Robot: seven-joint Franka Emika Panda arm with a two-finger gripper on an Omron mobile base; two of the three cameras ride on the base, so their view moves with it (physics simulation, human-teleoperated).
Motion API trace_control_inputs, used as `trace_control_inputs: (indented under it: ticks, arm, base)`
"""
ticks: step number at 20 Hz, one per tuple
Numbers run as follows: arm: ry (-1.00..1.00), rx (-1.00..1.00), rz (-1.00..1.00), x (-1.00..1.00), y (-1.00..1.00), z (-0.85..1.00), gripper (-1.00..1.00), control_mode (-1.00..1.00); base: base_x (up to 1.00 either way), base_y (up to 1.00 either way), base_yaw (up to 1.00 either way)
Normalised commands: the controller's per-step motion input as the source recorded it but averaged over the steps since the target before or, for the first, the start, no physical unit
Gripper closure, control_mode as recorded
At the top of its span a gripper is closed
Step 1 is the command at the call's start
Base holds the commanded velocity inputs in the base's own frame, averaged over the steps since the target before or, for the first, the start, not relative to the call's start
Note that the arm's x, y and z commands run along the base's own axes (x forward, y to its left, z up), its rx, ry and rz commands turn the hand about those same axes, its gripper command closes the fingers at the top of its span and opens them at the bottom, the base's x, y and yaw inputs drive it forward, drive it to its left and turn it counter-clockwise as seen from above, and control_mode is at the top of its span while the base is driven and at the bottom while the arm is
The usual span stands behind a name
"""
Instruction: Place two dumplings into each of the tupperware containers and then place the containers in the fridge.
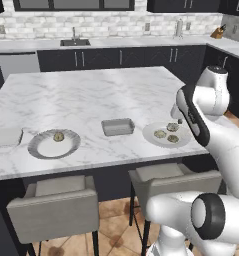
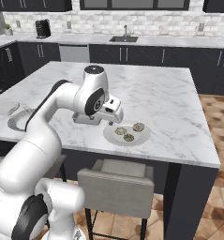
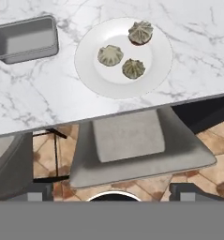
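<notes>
Three dumplings (image 3: 110, 55) (image 3: 133, 68) (image 3: 140, 32) lie on a white plate (image 3: 92, 70) near the island's front edge. Left of that plate stands an empty tupperware container (image 3: 25, 38), also seen as the container (image 1: 117, 127). A second container (image 1: 5, 136) lies at the far left of the island. Beside it, a grey-rimmed plate (image 1: 41, 147) carries one dumpling (image 1: 58, 136). My gripper (image 3: 111, 192) hovers open above the front edge, just short of the three-dumpling plate (image 2: 111, 136), with nothing between its fingers. The gripper (image 2: 112, 123) hangs below my hand. The fridge is out of view.
Two grey stools (image 1: 58, 202) (image 1: 166, 175) stand under the island's front edge; one stool (image 3: 132, 140) sits right below my hand. A back counter with a sink (image 1: 74, 42) runs along the far wall. The marble island (image 1: 91, 95) stretches wide behind the plates.
</notes>
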Motion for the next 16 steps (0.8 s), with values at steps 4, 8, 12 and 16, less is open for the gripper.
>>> trace_control_inputs:
  ticks: [4,8,12,16]
  arm:
    - [0.05,0.0,-0.12,0.33,-0.38,-0.21,-1.0,-1.0]
    - [0.03,0.0,-0.07,0.45,-0.13,-0.27,-1.0,-1.0]
    - [0.03,0.0,-0.03,0.52,-0.04,-0.44,-1.0,-1.0]
    - [0.01,0.0,-0.02,0.56,-0.1,-0.5,-1.0,-1.0]
  base:
    - [0.0,0.0,0.0]
    - [0.0,0.0,0.0]
    - [0.0,0.0,0.0]
    - [0.0,0.0,0.0]
